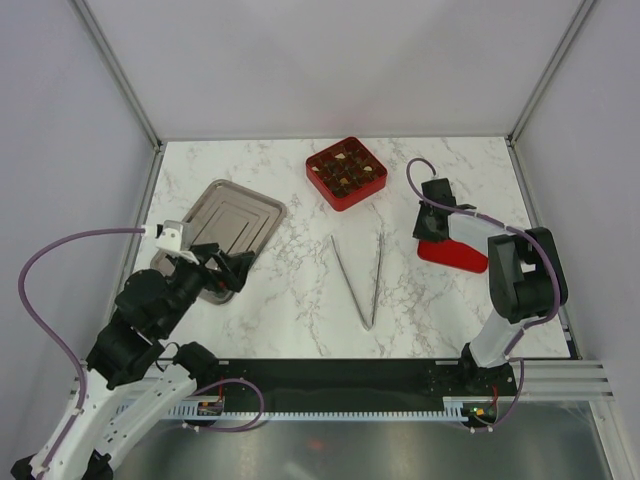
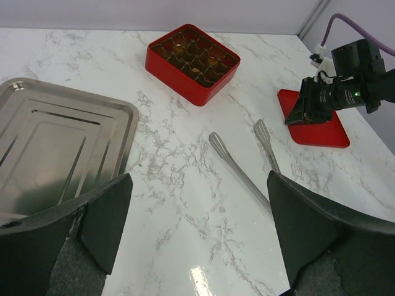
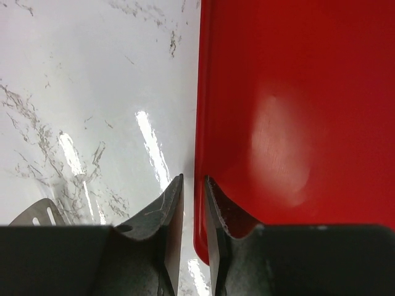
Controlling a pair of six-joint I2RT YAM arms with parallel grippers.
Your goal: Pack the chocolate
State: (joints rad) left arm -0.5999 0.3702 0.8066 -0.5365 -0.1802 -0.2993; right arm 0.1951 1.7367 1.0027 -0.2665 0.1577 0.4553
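The chocolate [image 1: 346, 170] is a set of small dark and pale pieces filling the compartments of a red square box [image 1: 322, 187] at the back middle of the table; the left wrist view shows the chocolate [image 2: 194, 54] in the same box [image 2: 179, 83]. A flat red lid [image 1: 462, 258] lies to the right. My right gripper [image 1: 432, 228] is down at the lid's left edge, and in its wrist view the lid [image 3: 296, 111] has its rim in the narrow gap of the right gripper [image 3: 193, 179]. My left gripper [image 2: 199, 179] stands wide open over bare marble, holding nothing.
Metal tongs [image 1: 362, 280] lie in a V on the table's middle, and the left wrist view shows the tongs [image 2: 247, 172] just past my left fingers. A steel tray [image 1: 230, 220] sits at the left, under my left arm. White walls close the table in.
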